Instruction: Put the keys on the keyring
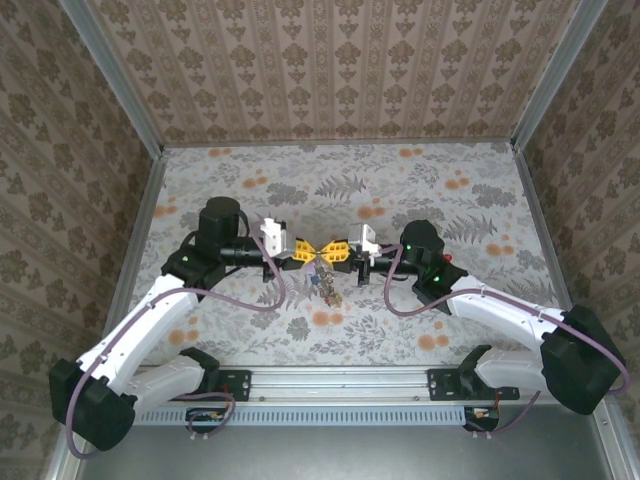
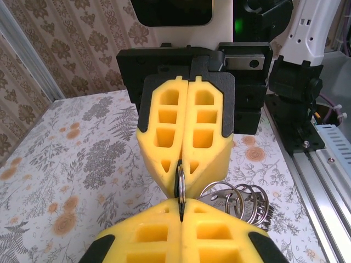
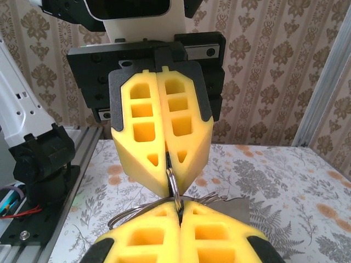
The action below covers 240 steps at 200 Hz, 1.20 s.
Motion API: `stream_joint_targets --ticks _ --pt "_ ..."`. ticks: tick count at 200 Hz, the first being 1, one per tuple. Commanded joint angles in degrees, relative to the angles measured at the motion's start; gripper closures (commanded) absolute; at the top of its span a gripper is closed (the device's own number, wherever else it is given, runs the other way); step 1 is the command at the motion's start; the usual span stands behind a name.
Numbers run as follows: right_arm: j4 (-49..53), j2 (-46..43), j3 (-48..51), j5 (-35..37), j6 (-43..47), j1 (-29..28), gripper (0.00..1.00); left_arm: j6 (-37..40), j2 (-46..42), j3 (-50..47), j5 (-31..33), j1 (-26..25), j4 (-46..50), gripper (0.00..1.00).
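Keys (image 1: 326, 287) just below, too blurred to count. Keyring (image 2: 180, 185) mostly hiding between yellow tips; left gripper (image 2: 181, 212) and right gripper (image 3: 179, 211) both pinching it, meeting nose to nose.

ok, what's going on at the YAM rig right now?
Both arms meet tip to tip over the middle of the table. The left gripper and the right gripper are each shut on the same thin ring, the keyring, seen edge-on between their yellow fingers. A bunch of smaller silver rings sits right beside it, and the keys lie just near of the grippers in the top view. Whether any key is threaded on yet can't be told.
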<state>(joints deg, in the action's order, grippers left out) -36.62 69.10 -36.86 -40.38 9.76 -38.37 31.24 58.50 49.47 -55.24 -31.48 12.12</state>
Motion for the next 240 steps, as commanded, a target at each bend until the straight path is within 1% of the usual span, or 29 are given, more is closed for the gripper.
stream_joint_targets --ticks 1,7,23,32,42,54,62,76,98,138,157,174,179,197,214,230,240 --pt "1.67 -1.14 -0.90 -0.75 3.30 -0.23 1.00 1.78 0.30 1.71 -0.94 -0.60 1.98 1.00" --pt "3.89 -1.45 -1.29 -0.77 4.62 -0.29 1.00 2.28 0.29 1.95 -0.65 -0.64 2.76 1.00" --pt "12.48 -2.66 -3.15 0.70 9.50 -0.26 0.84 3.55 0.60 3.00 1.15 -0.81 6.13 1.00" --pt "17.80 -3.36 -4.42 1.75 12.84 -0.30 0.78 5.14 1.13 3.98 1.82 -0.99 9.19 1.00" --pt "23.06 -4.07 -5.80 2.83 16.07 -0.26 0.77 6.52 1.74 5.19 2.73 -1.19 12.09 1.00" --pt "28.70 -4.47 -7.63 3.62 19.57 -0.30 0.71 7.39 2.29 6.12 3.59 -1.43 14.42 1.00" --pt "31.55 -4.59 -8.81 3.98 21.09 -0.29 0.71 7.67 2.58 6.42 3.87 -1.56 15.29 1.00" --pt "34.64 -4.29 -10.36 4.98 22.67 -0.35 0.69 8.07 3.17 7.30 4.18 -1.78 16.59 1.00" --pt "39.23 -2.75 -12.74 6.41 24.98 -1.10 0.68 8.86 4.88 8.96 5.06 -2.43 19.26 1.00" --pt "41.44 -0.05 -15.42 7.77 25.08 -2.70 0.71 8.66 6.18 9.85 4.55 -3.14 19.72 1.00" --pt "42.02 0.68 -15.91 8.10 25.37 -3.29 0.76 8.40 6.60 10.27 4.50 -3.14 20.10 1.00" --pt "43.32 1.36 -16.39 8.29 26.14 -3.83 0.77 8.23 6.90 10.56 4.16 -3.14 20.65 1.00" --pt "43.54 1.49 -16.47 8.25 26.19 -4.02 0.81 8.22 6.97 10.58 4.02 -3.14 20.75 1.00" --pt "43.04 1.71 -16.41 7.83 25.69 -4.28 1.00 7.83 6.98 10.26 3.64 -3.14 20.34 1.00" --pt "39.30 1.24 -15.00 7.70 23.24 -4.28 1.00 6.91 6.86 9.86 4.06 -2.97 19.54 1.00" --pt "34.51 0.48 -13.09 7.04 19.89 -4.08 1.00 5.23 6.22 8.65 4.23 -2.33 18.09 0.83" --pt "31.36 0.12 -11.97 6.17 17.68 -3.79 1.00 4.70 5.57 7.72 3.81 -1.86 17.24 0.78"
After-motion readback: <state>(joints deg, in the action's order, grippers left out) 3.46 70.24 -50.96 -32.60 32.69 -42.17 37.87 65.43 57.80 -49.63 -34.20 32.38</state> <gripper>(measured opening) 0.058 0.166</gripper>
